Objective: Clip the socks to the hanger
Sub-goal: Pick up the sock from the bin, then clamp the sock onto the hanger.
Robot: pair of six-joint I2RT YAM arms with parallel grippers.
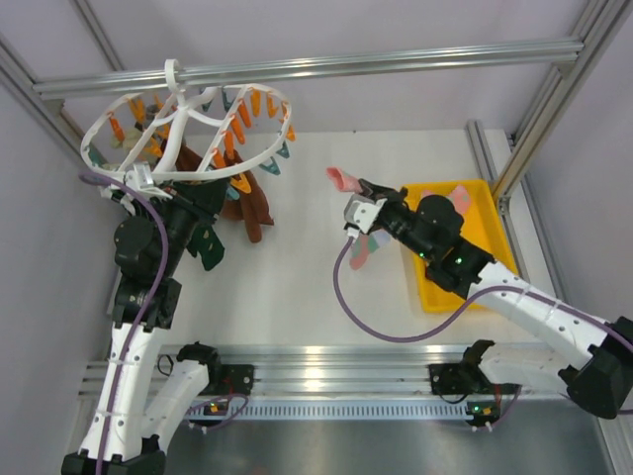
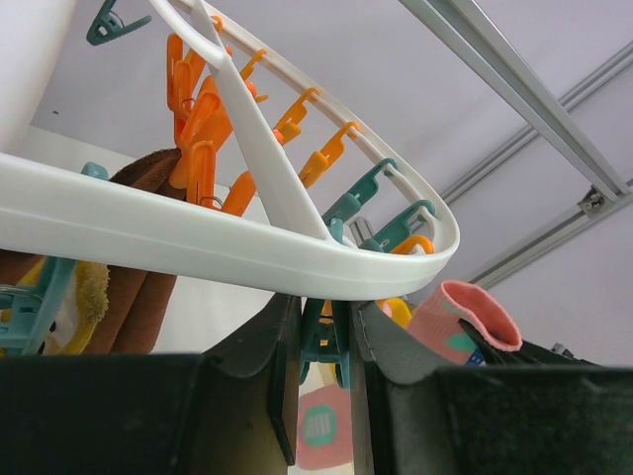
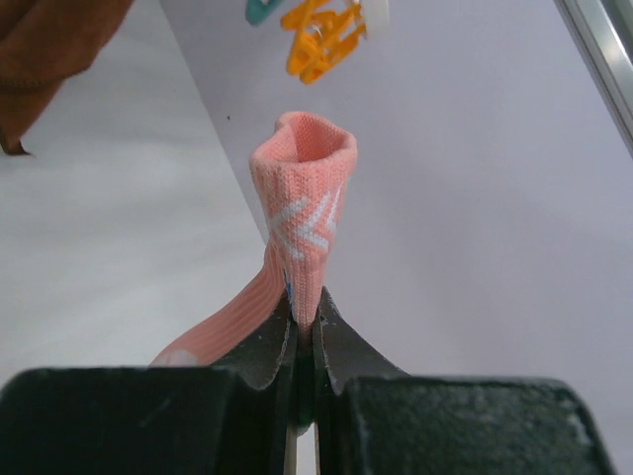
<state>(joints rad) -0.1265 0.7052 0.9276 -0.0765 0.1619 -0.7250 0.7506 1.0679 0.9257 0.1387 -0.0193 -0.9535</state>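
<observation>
The white ring hanger [image 1: 188, 119] hangs from the rail at the back left, with orange and teal clips below its rim [image 2: 198, 237]. Maroon-brown socks [image 1: 252, 203] and a dark green sock [image 1: 210, 247] hang clipped on its near side. My left gripper [image 1: 216, 198] sits just under the rim, its jaws [image 2: 324, 341] shut on a teal clip [image 2: 324, 327]. My right gripper [image 1: 361, 193] is raised over the middle of the table, shut [image 3: 305, 317] on a pink sock [image 3: 302, 218] just below the cuff. The sock's foot [image 1: 361, 247] dangles beneath, to the right of the hanger and apart from it.
A yellow tray [image 1: 490, 267] lies at the right with another pink sock [image 1: 460, 198] in it. The aluminium rail [image 1: 326, 67] crosses the back, with frame posts at both sides. An orange clip [image 3: 321, 40] shows above the held sock.
</observation>
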